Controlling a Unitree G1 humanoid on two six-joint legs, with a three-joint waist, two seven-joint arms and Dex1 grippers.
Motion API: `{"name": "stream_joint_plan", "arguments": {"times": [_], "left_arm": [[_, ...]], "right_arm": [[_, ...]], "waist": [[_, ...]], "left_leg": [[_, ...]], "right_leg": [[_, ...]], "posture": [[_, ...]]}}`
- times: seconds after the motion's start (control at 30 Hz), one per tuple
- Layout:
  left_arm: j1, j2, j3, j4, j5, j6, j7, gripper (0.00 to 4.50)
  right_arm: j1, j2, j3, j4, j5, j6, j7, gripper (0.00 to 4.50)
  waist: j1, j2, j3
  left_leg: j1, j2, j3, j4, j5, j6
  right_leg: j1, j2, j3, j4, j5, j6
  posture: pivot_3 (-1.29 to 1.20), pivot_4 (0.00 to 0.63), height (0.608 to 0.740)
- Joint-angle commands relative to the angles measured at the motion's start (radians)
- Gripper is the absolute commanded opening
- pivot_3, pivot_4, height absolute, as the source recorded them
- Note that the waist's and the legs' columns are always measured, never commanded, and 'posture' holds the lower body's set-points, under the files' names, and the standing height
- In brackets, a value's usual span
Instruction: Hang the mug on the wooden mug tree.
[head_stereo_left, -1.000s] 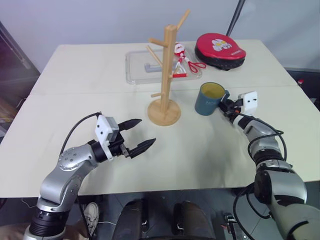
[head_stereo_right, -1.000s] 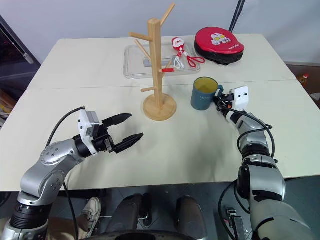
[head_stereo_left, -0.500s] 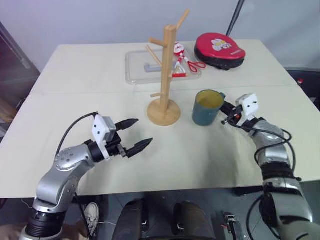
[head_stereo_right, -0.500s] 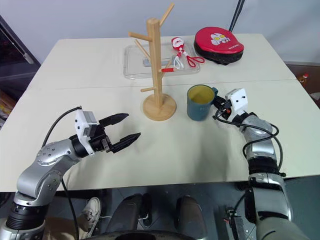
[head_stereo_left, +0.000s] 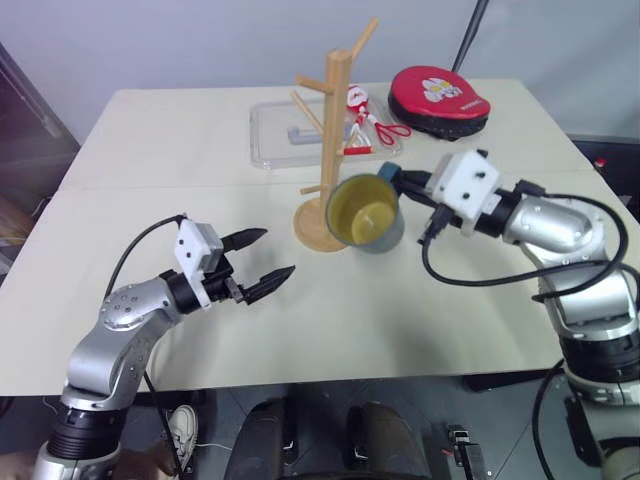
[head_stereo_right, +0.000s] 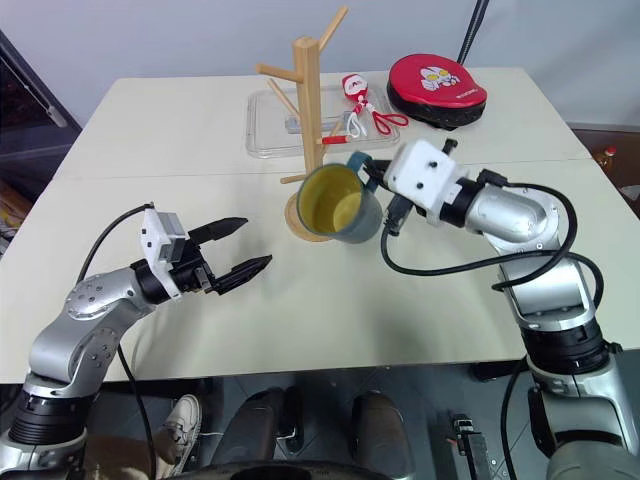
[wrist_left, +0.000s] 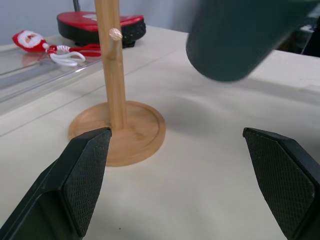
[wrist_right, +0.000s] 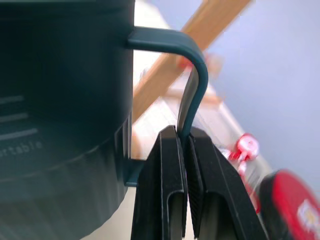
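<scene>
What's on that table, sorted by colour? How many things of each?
Red: 3, the round red case, the red-and-white Santa charm and the red-handled scissors.
Teal-blue: 1, the mug, held off the table by its handle.
Light wood: 1, the mug tree.
Clear: 1, the plastic tray.
Grey: 1, the piece in the tray.
Total: 7.

mug (head_stereo_right: 340, 203) on its side in the right end effector (head_stereo_right: 371, 172) — just before the wooden mug tree (head_stereo_right: 312, 110)

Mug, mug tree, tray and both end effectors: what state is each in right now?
Mug: lifted off the table, tipped sideways, held by its handle.
Wooden mug tree: upright, pegs bare.
Clear tray: flat on the table.
Right end effector: shut on the mug's handle.
Left end effector: open, holding nothing.
</scene>
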Motion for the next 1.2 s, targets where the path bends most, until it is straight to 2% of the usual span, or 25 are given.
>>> {"name": "stream_joint_plan", "arguments": {"times": [0.03,0.23,0.67,1.2], "left_arm": [[-0.014,0.014,0.053,-0.027,-0.030,-0.016,-0.013,4.50],[-0.017,0.028,0.100,-0.043,-0.067,0.002,-0.013,4.50],[-0.013,0.026,0.094,-0.079,-0.078,0.008,0.016,4.50],[-0.020,0.032,0.104,-0.106,-0.091,0.013,0.032,4.50]], "right_arm": [[-0.053,0.009,0.010,-0.018,-0.019,0.035,-0.024,0.03],[-0.110,0.023,0.035,0.044,-0.042,0.034,-0.035,0.03],[-0.164,0.029,0.059,0.179,-0.084,-0.037,-0.018,0.03],[-0.247,0.098,0.122,0.323,-0.132,-0.058,-0.008,0.03]], "waist": [[0.000,0.000,0.000],[-0.001,0.000,0.000],[-0.002,-0.001,0.000],[-0.001,-0.001,0.000]], "left_leg": [[0.000,0.000,0.000,0.000,0.000,0.000],[0.000,0.000,0.000,0.000,0.000,0.000],[0.000,0.000,0.001,0.000,0.000,0.000],[0.000,-0.001,0.001,0.000,0.000,0.000]], "right_leg": [[0.000,0.000,0.000,0.000,0.000,0.000],[0.000,0.000,0.000,0.000,0.000,0.000],[0.000,0.000,0.000,0.000,0.000,0.000],[0.000,0.000,0.000,0.000,0.000,0.000]], "posture": [[0.00,0.150,0.740],[0.00,0.150,0.740],[0.00,0.150,0.740],[0.00,0.150,0.740]]}}
